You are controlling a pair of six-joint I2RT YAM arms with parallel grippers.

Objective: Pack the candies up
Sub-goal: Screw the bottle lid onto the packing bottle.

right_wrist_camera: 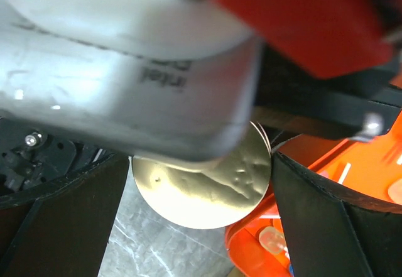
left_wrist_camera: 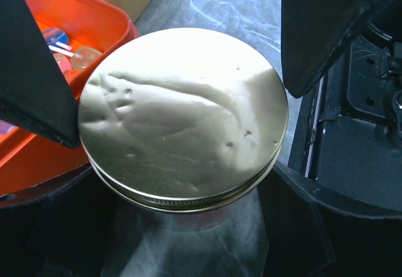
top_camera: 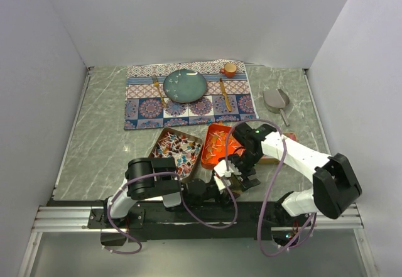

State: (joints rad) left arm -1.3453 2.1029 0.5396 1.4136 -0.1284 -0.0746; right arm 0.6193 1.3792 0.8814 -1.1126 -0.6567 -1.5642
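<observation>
I am judging the packing as barely begun: the candies (top_camera: 178,150) are lying in the metal tray (top_camera: 152,148) and the orange tray (left_wrist_camera: 100,14) by the table's near edge, and none looks packed. The jar's gold lid (left_wrist_camera: 188,88) is sitting closed. My left gripper (left_wrist_camera: 179,117) is straddling it, set wide; whether it is gripping, I cannot tell. My right gripper (right_wrist_camera: 198,208) is hovering wide apart, holding nothing.

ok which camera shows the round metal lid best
Left wrist view: the lid fills the frame, its top and near rim clear. The right wrist view shows only part, the rest behind a blurred grey object. From the top it cannot be made out.
</observation>
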